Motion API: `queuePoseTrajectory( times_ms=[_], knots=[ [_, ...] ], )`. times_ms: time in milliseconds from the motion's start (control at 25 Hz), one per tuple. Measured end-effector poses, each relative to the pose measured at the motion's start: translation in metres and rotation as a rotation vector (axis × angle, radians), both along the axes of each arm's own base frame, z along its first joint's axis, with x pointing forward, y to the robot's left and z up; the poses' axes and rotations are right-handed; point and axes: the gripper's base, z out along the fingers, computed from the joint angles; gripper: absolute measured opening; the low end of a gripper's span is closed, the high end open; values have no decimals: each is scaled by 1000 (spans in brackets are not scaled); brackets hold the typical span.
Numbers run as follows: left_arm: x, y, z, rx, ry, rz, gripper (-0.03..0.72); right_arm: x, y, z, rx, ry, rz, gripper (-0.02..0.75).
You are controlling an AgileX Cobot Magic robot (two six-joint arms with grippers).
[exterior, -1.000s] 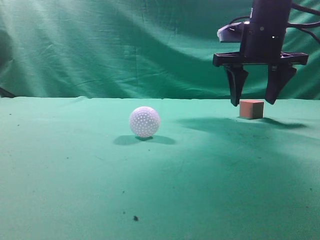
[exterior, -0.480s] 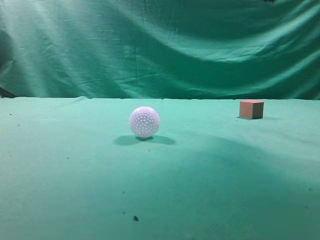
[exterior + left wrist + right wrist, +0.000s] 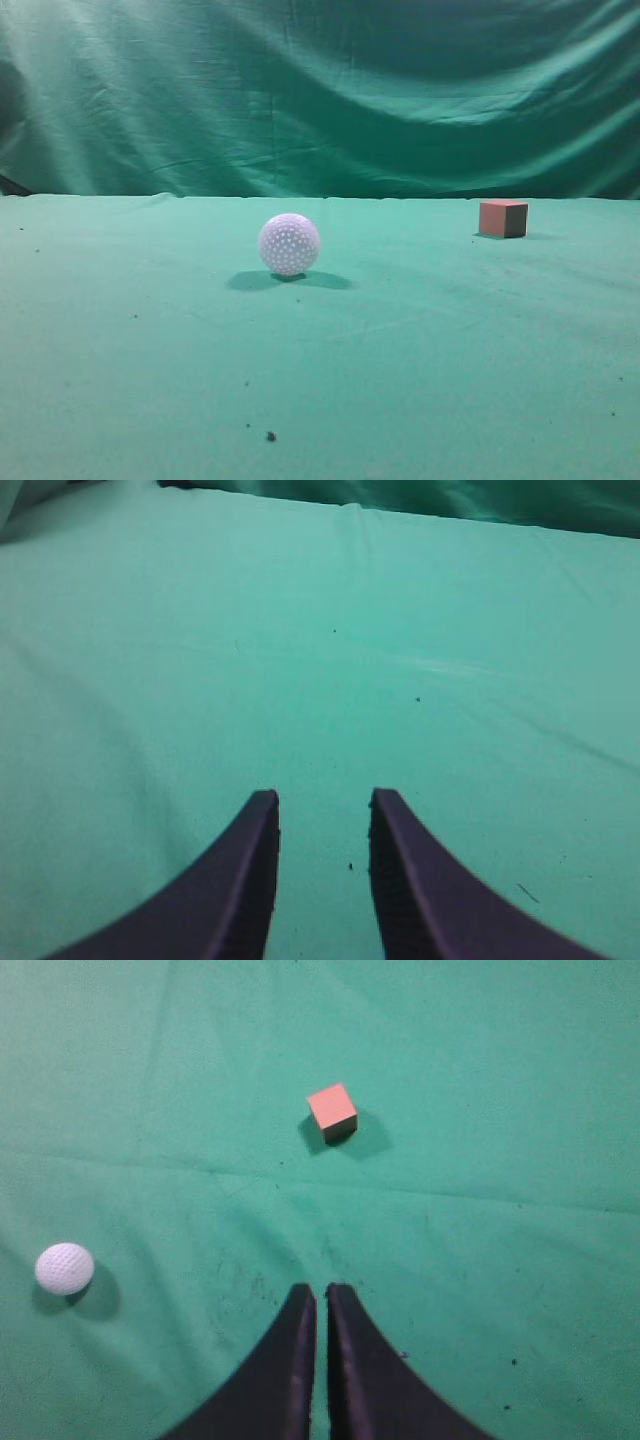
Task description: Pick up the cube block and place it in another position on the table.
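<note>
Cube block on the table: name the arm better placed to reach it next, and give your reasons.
Right, probably. The right gripper, fingers nearly closed, has the cube block just ahead in its wrist view. The left gripper, slightly open, sees only bare table.

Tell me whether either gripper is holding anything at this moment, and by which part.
Nothing is held. The right gripper has its fingers nearly together with nothing between them; the cube block sits free on the table. The left gripper is open and empty.

Low table-level exterior camera; both wrist cameras high above table (image 3: 150, 350).
</note>
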Motion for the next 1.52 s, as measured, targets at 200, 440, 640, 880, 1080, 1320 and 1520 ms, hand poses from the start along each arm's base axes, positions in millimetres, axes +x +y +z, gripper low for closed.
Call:
queuePoseTrajectory(
  times_ms=[200, 440, 640, 880, 1080, 1320, 1520],
  knots=[
    [0, 0, 0, 0, 0, 0, 262, -51, -14, -14, 52, -49, 4, 0],
    [0, 0, 0, 0, 0, 0, 262, -95, -30, -12, 25, -33, 15, 0],
    [0, 0, 0, 0, 0, 0, 262, -99, -36, -15, -45, -77, 25, 0],
    [0, 0, 0, 0, 0, 0, 262, -103, -49, -51, -100, -250, -24, 0],
    [0, 0, 0, 0, 0, 0, 262, -125, -65, -102, -78, -503, -180, 0],
    [0, 0, 0, 0, 0, 0, 262, -142, -70, -167, -70, -554, -259, 0],
    [0, 0, 0, 0, 0, 0, 262, -146, -69, -200, -56, -533, -265, 0]
  ],
)
